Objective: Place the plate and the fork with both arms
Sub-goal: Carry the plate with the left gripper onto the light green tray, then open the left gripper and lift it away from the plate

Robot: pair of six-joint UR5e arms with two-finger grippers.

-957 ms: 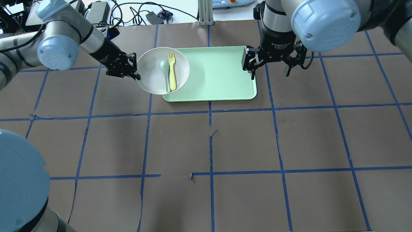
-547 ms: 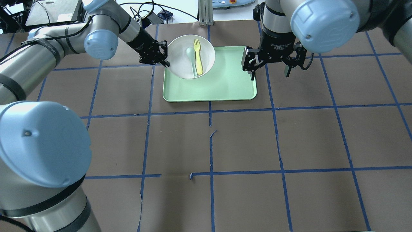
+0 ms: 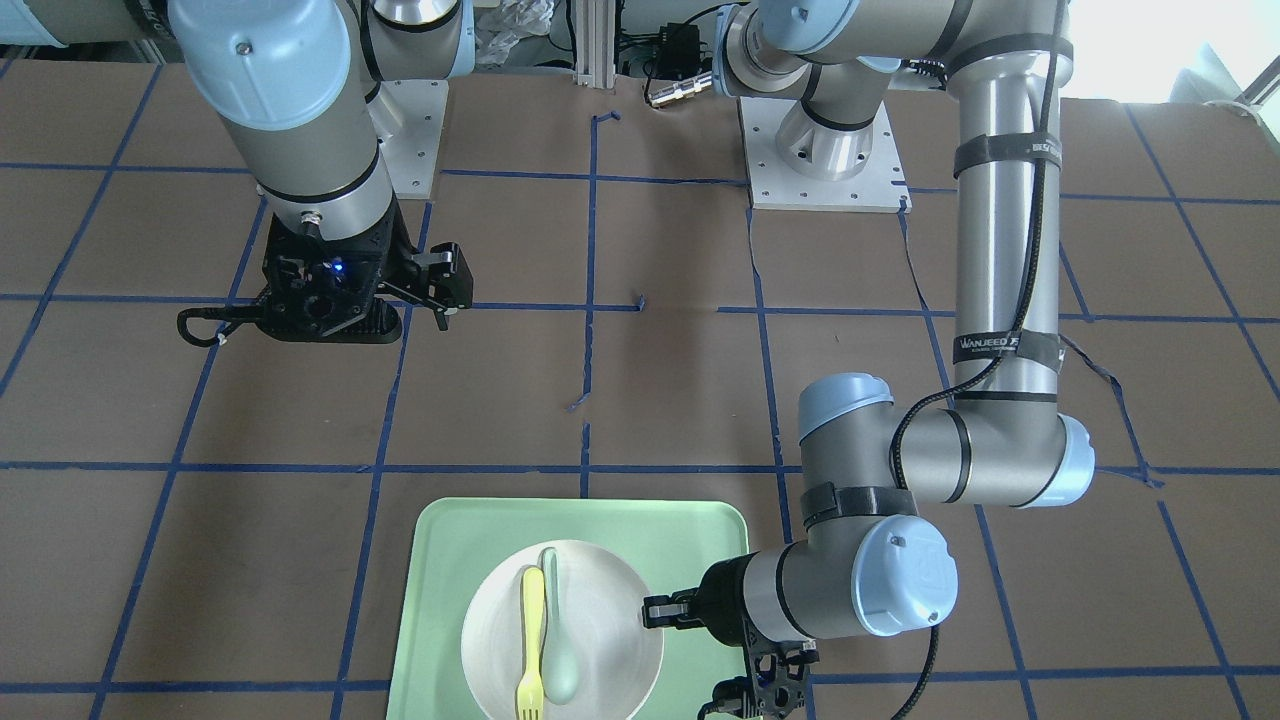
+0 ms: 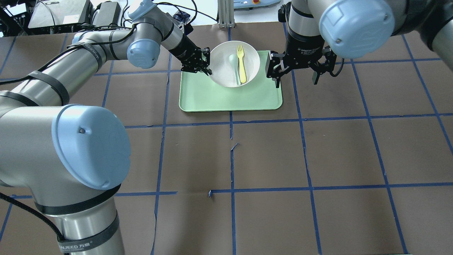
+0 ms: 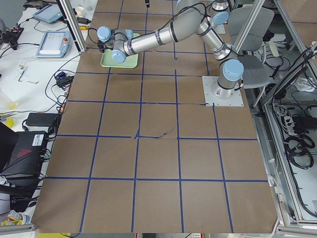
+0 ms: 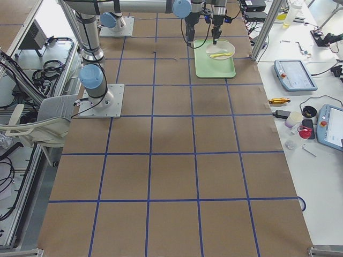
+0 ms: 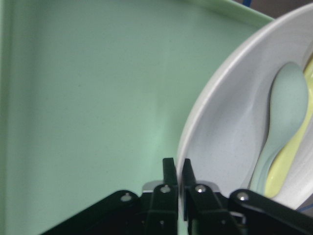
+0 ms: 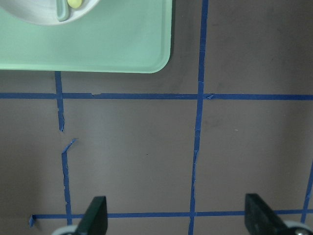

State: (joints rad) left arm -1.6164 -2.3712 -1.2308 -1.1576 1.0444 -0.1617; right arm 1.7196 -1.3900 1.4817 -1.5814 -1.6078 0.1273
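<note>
Pinching one plate point(image 4: 221, 65) by its rim, left jaws hold it, one fork point(image 4: 242, 65) and one spoon point(image 4: 232, 59) inside, over one tray point(image 4: 230, 101); right jaws gape wide beside the tray's edge, above worktop point(image 4: 318, 141).

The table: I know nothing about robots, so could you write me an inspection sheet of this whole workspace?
Surface: brown table, blue tape grid, torn in places.
Job's things: white plate over the green tray's far end; yellow fork lying in it.
Clutter: pale green spoon beside the fork.
Grippers: left gripper shut on the plate's rim; right gripper open, empty, beside the tray.
Cables: black cable strapped along the left arm; loose wires beyond the far edge.
Surroundings: side benches, control tablets, a chair.
</note>
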